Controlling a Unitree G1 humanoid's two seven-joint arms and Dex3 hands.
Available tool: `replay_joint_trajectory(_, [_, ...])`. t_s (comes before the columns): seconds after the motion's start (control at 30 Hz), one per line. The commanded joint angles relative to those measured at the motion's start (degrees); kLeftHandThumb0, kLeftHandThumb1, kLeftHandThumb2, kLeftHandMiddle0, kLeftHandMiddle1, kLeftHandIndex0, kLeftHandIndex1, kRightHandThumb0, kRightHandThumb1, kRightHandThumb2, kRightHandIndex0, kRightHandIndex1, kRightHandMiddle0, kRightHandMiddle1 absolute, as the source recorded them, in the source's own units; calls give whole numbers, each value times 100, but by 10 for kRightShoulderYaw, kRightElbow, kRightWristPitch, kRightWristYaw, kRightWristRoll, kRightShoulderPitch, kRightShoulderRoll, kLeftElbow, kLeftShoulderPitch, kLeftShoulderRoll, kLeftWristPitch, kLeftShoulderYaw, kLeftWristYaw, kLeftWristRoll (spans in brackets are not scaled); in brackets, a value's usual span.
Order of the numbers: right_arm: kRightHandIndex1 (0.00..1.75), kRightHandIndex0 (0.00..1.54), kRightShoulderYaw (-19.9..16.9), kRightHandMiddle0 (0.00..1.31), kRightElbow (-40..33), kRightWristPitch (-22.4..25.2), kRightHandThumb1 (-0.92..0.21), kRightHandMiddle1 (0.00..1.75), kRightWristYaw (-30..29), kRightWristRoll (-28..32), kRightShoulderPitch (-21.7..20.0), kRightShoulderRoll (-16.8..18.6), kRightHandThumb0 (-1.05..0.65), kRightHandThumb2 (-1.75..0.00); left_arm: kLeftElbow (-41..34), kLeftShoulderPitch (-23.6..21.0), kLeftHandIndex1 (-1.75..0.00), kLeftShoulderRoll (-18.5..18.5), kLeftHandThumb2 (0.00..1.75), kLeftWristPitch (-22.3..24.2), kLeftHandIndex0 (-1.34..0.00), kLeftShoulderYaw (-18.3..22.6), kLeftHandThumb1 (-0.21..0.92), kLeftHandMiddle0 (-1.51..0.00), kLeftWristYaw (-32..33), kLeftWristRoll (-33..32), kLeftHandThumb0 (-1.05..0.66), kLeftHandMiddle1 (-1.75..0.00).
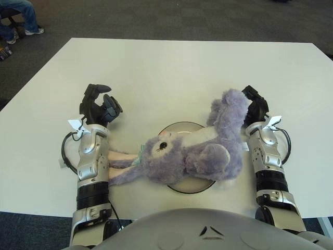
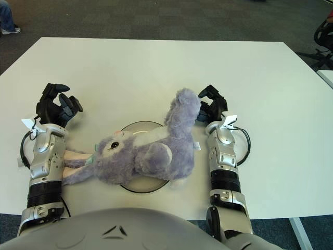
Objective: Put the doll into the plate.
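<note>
The doll [image 1: 192,153] lies across the plate [image 1: 177,127], ears reaching the left forearm. The left hand [image 1: 99,107] is empty, fingers loosely curled. The right hand [image 2: 210,108] touches the doll's raised leg; both eye views show its fingers, though not whether they grip.

A broad white table [image 1: 171,67] fills most of the space, its far edge running straight across and its near edge close in front. Dark grey carpet [image 1: 171,18] stretches beyond it. Past the table's far left corner someone sits, only jeans-clad legs and sneakers [image 1: 23,18] showing. Off the far right corner stands a black office chair [image 2: 322,41]. Light falls evenly, shadows soft.
</note>
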Motion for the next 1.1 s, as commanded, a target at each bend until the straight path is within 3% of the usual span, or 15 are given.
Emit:
replay_joint_trajectory(0.0, [175,124,-4,69,-5,3,-23,175,0,4,0,-4,-52,-142,-7,8,-175,3,125,19,-57,-7,37,-120,-14,-6,-46,-175])
replay_joint_trajectory(0.37, [175,124,-4,68,-3,2,-23,175,2,4,-1,-5,-52,-142,12,16,-175,7,121,43,-55,-27,40,-119,-26,16,-45,-175])
replay_joint_trajectory(0.57, [175,124,-5,68,-3,5,-23,175,1,4,-1,-6,-52,-142,81,5,-175,10,122,5,-55,-29,40,-120,-44,32,-45,-175])
replay_joint_trajectory(1.07, [175,124,-6,69,-3,9,-23,175,4,6,-1,-8,-52,-142,138,-1,-175,17,130,-53,-60,-44,33,-125,-38,88,-48,-175])
